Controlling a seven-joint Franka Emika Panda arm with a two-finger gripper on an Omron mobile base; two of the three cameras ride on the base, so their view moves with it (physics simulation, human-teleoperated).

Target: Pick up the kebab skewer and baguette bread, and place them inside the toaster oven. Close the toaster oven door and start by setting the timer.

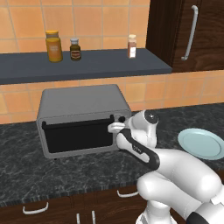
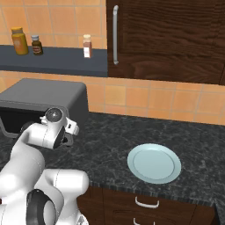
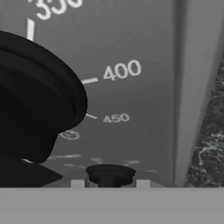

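Door shut, gripper open at oven knob column — against a knob, by the hand view. Risk: slipping off, or turning the temperature dial — not the timer.

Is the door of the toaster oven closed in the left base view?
Yes, the toaster oven door stands upright, flush against the front of the toaster oven.

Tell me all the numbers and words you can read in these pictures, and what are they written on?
"400" on the grey front panel of the toaster oven, beside a black knob.
"450" on the same panel, lower down.
A number at the panel's top edge is cut off; it looks like "350", but I cannot be sure.
Labels on the three jars on the shelf are too small to read.
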